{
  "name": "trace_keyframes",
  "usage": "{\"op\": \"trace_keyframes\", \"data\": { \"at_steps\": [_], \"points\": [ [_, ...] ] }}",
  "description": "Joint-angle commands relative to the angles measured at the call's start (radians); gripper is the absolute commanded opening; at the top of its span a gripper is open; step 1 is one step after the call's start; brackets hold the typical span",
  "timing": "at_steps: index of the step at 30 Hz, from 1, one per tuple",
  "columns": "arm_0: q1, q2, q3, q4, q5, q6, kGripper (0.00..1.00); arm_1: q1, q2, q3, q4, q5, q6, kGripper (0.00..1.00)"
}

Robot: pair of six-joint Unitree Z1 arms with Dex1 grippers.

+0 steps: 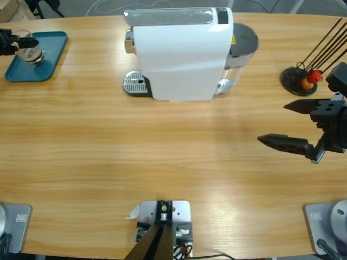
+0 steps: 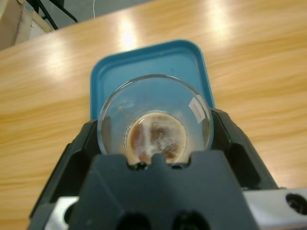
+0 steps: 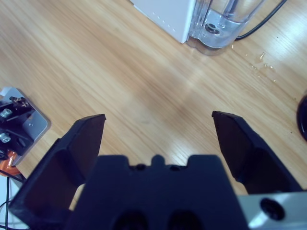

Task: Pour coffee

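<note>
Two grippers, both mine. My left gripper (image 2: 156, 143) is clamped around a clear glass (image 2: 154, 122), one black jaw against each side of it. In the left wrist view I look down into the glass: the coffee (image 2: 156, 139) is a shallow brown pool at the bottom, with a pale streak across it. A small white label sits on the glass wall, on that view's right. The glass is over the teal tray (image 2: 148, 67), which lies on the wooden table (image 2: 249, 57). Whether the base touches the tray or is lifted off it I cannot tell.

High view: left gripper (image 1: 24, 43) comes in from the far left edge, at the upper corner, with the glass (image 1: 30, 51) at the tray (image 1: 51, 57). Coffee only faintly distinguishable in that view.

My right gripper (image 3: 158, 132) is spread wide, jaws well apart, nothing between them, only bare table under it. In the high view it (image 1: 284, 123) enters from the right edge and points toward the table's middle, well apart from the tray and glass.

The white coffee machine (image 1: 181, 51) stands at the table's far middle, between my two grippers, with a metal drip grate (image 1: 135, 84) at its left foot and a clear water tank (image 3: 230, 19) at its other end. Near the right gripper: a dark round stand (image 1: 298, 78) with thin black rods and an orange piece on it.
</note>
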Motion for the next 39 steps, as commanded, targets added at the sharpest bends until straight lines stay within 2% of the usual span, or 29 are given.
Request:
{"op": "trace_keyframes", "data": {
  "at_steps": [1,13,14,15,16,17,20,30,34,39],
  "points": [
    [0.014,0.092,-0.008,-0.083,0.006,-0.013,0.0,0.009,0.039,-0.005,0.015,0.013,-0.009,1.0],
    [0.02,0.15,-0.005,-0.142,-0.003,-0.036,0.0,0.009,0.052,-0.018,0.03,0.013,-0.008,1.0],
    [0.021,0.148,-0.005,-0.143,-0.011,-0.039,0.13,0.009,0.044,-0.018,0.034,0.015,-0.007,1.0],
    [0.021,0.147,-0.005,-0.143,-0.022,-0.041,0.535,0.01,0.036,-0.017,0.036,0.018,-0.007,1.0],
    [0.021,0.135,0.008,-0.143,-0.045,-0.039,0.838,0.009,0.034,-0.016,0.036,0.017,-0.004,1.0],
    [0.022,0.128,0.012,-0.143,-0.073,-0.039,0.965,0.009,0.037,-0.016,0.036,0.015,-0.001,1.0],
    [0.023,0.127,0.011,-0.143,-0.111,-0.039,0.996,0.009,0.042,-0.017,0.036,0.014,-0.003,1.0],
    [0.046,0.003,0.08,-0.141,-0.065,-0.039,0.998,0.009,0.038,-0.013,0.033,0.013,-0.004,1.0],
    [0.046,-0.166,0.161,-0.115,0.019,-0.04,0.996,0.009,0.035,-0.009,0.03,0.01,-0.006,1.0],
    [-0.013,-0.45,0.249,0.031,0.001,-0.075,0.997,0.009,-0.002,0.003,0.023,0.0,-0.007,1.0]
  ]
}}
